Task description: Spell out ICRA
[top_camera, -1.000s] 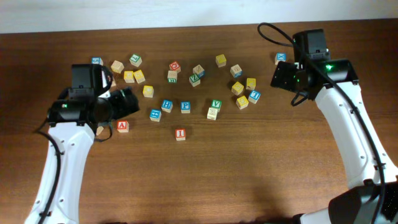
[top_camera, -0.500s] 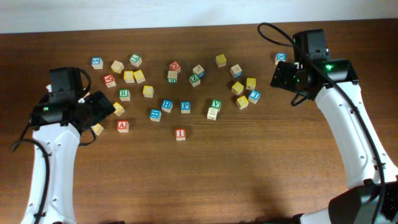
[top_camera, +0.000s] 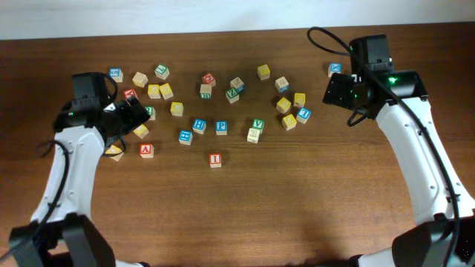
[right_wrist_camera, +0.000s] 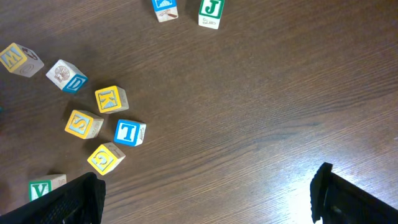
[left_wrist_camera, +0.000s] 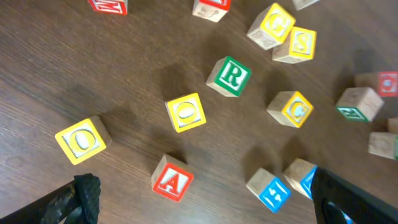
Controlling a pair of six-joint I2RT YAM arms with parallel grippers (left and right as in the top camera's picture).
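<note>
1. The left gripper (top_camera: 132, 119) has its jaws spread wide with nothing between them. It hangs over the left-hand scatter of cubes on the table (top_camera: 297, 208).
2. The red A cube (top_camera: 146, 150) lies flat on the wood just beside the left gripper, on the side nearer the arm's base. In the left wrist view it sits between the two fingers and touches neither.
3. The green R cube (left_wrist_camera: 229, 76) has its letter face up, near a yellow O cube (left_wrist_camera: 185, 112) but apart from it. From overhead it is half hidden under the left gripper.
4. The yellow C cube (left_wrist_camera: 290, 109) lies right of the R in the wrist view, apart from it. The letter is slightly blurred and reads as a C.
5. A yellow O cube (left_wrist_camera: 81, 139) lies near the left finger.
6. The red I cube (top_camera: 215, 159) stands alone near mid-table, well apart from every other cube.
7. The four letters lie scattered, not in a row.
8. The right gripper (top_camera: 335, 90) has its jaws wide apart and holds nothing, at the right end of the scatter. A blue T cube (right_wrist_camera: 129, 132) and a yellow K cube (right_wrist_camera: 111, 99) show in its wrist view.
</note>
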